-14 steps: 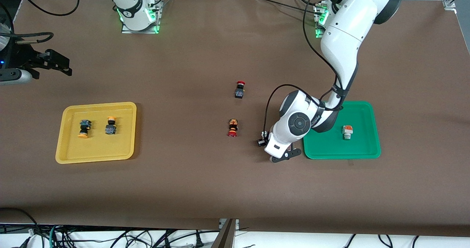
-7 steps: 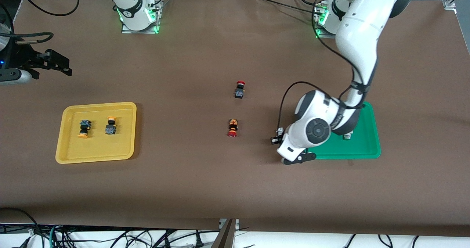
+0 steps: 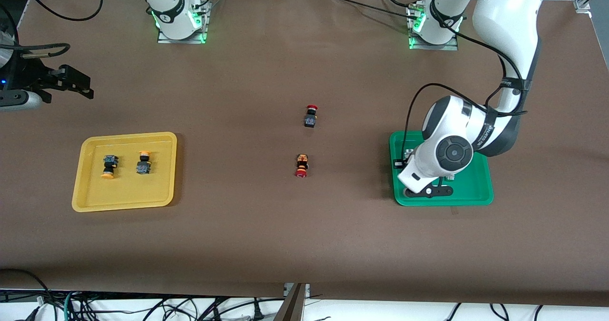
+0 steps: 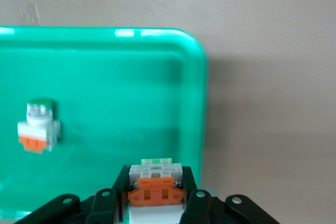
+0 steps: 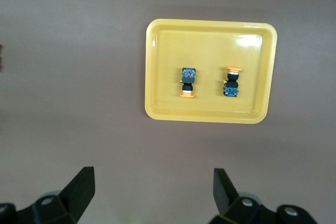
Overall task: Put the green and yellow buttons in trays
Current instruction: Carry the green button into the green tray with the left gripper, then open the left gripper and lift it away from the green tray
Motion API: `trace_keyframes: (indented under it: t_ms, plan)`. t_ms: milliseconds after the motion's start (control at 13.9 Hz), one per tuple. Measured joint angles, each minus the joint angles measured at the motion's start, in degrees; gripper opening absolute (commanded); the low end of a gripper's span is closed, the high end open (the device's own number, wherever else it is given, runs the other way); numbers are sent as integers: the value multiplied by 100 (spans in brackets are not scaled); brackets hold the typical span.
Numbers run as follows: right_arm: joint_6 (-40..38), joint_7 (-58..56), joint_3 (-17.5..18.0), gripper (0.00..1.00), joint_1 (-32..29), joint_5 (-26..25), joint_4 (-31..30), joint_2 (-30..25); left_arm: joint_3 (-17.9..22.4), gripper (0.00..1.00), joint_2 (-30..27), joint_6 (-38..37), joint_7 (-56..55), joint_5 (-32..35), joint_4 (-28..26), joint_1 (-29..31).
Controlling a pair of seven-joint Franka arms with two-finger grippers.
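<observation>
My left gripper (image 3: pixel 405 161) is shut on a white-bodied button with an orange block and greenish tip (image 4: pixel 156 186). It holds the button over the green tray (image 3: pixel 484 171), above the tray's end toward the table's middle (image 4: pixel 121 61). A second green-tipped button (image 4: pixel 39 127) lies in that tray; in the front view the arm mostly hides it. Two dark buttons with yellow-orange caps (image 3: pixel 109 166) (image 3: pixel 143 162) lie in the yellow tray (image 3: pixel 124 138). They also show in the right wrist view (image 5: pixel 188 82) (image 5: pixel 231 83). My right gripper (image 3: pixel 78 84) is open and empty (image 5: pixel 152 192), waiting high over the table near the yellow tray (image 5: pixel 210 24).
Two dark switches with red caps lie on the brown table between the trays, one (image 3: pixel 310 116) nearer the bases, one (image 3: pixel 301 165) nearer the front camera. Cables hang along the table's front edge.
My left arm has carried the green-tipped button from above the bare table beside the green tray to over the tray. The right arm has not moved.
</observation>
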Motion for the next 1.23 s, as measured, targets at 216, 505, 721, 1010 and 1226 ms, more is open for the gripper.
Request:
trace_keyframes:
  t_ms: [216, 505, 721, 1010, 1226]
  plan:
    - [0, 13, 4, 100, 0, 0, 3, 1, 10, 65, 145, 1264, 530, 24, -1000, 465]
    - [1, 23, 14, 100, 0, 0, 3, 1, -26, 100, 92, 1307, 618, 24, -878, 539]
    - [2, 29, 26, 100, 0, 0, 4, 1, -48, 100, -51, 524, 618, 24, -319, 541]
    - [2, 40, 32, 100, 0, 0, 8, 4, -142, 100, -732, -729, 619, -50, 604, 551]
    - [2, 44, 34, 100, 0, 1, 12, 6, -171, 100, -1878, -1690, 619, -66, 677, 553]
